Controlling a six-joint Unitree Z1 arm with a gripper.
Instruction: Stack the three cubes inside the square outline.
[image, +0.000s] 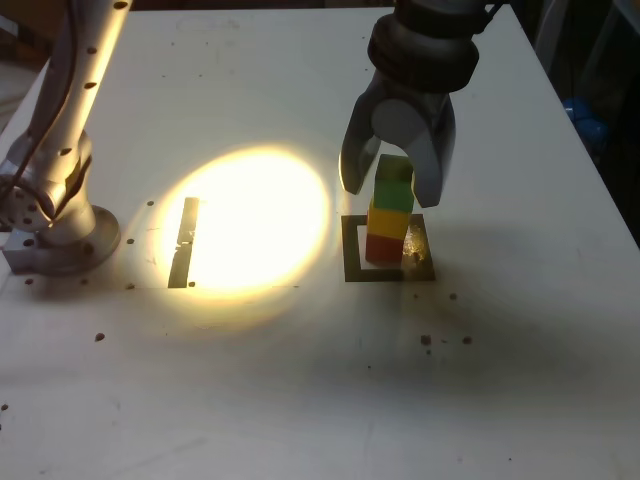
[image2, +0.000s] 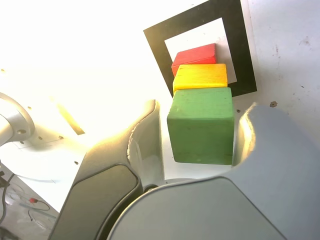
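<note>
The three cubes stand stacked inside the square outline (image: 388, 249): red cube (image: 384, 247) at the bottom, yellow cube (image: 389, 218) on it, green cube (image: 395, 181) on top. The hand (image: 396, 184) straddles the green cube, slightly parted, with thin gaps either side, gripping nothing.

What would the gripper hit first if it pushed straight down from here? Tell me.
Most likely the green cube, which sits between the gripper's open jaws, topping the stack. Depth is unclear; the fingertips could otherwise reach the table.
</note>
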